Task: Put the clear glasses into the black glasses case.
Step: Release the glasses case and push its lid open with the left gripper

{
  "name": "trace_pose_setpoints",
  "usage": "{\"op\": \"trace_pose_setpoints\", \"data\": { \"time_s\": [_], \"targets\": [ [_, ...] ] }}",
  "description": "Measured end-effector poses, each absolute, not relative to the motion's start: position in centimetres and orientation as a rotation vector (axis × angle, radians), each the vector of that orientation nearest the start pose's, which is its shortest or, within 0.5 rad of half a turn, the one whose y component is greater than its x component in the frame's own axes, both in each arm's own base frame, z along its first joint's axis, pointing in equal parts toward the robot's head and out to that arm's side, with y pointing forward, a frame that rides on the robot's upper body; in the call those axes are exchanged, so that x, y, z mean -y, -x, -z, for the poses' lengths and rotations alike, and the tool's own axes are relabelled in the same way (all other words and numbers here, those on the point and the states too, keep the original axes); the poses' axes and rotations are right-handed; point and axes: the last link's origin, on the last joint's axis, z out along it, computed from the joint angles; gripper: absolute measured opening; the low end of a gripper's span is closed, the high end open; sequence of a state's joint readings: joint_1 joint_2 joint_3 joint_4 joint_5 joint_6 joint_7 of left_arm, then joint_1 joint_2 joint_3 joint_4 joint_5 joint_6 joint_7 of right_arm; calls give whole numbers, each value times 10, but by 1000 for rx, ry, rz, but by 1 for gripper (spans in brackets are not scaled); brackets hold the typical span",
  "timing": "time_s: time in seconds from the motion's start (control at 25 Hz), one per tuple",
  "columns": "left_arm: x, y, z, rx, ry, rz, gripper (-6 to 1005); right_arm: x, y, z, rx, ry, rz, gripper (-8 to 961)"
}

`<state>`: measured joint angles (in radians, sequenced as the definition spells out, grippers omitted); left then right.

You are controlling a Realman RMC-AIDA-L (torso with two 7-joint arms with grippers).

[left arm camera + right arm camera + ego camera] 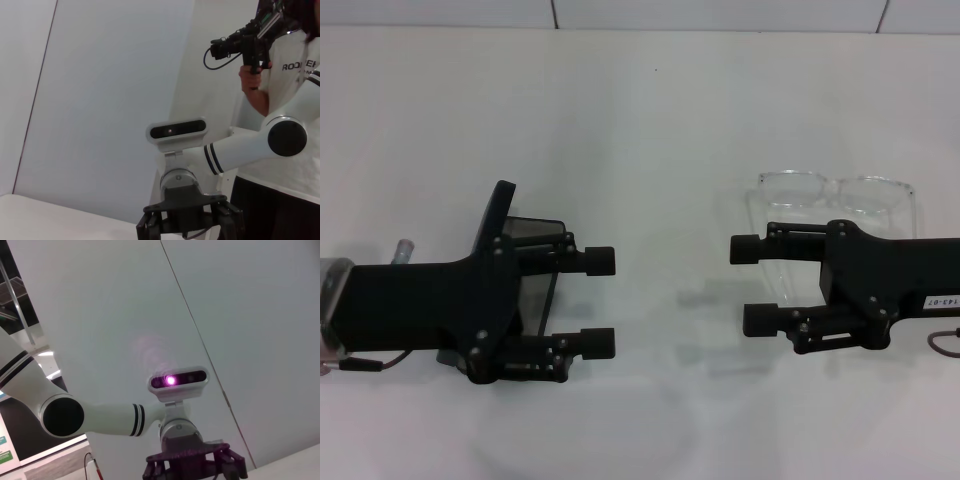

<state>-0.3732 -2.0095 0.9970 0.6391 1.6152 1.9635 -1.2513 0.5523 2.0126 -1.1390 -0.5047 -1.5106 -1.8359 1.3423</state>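
One pair of clear glasses (835, 190) and one black glasses case (520, 270) lie on the white desk (650, 120), the glasses toward its right side and the open case toward its left, well apart. The left gripper (600, 302) hangs over the case and the right gripper (750, 285) over the glasses' temple arms, both with fingers spread and grasping nothing. Behind the desk's far edge is a pale panelled wall (720, 12), and the left wrist view shows one person (280, 75) holding a black device.
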Motion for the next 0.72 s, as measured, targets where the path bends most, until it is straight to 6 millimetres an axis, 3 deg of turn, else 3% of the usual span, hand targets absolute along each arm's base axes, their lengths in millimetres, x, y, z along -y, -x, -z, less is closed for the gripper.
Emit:
{"op": "trace_pose_setpoints", "data": {
  "time_s": [0.52, 0.72],
  "targets": [
    [-252, 244, -26, 363, 2940, 1240, 739, -289, -206, 12, -469, 3023, -1234, 779],
    [-273, 232, -35, 610, 2883, 1146, 732, -294, -214, 10, -492, 2978, -1187, 779]
  ]
}}
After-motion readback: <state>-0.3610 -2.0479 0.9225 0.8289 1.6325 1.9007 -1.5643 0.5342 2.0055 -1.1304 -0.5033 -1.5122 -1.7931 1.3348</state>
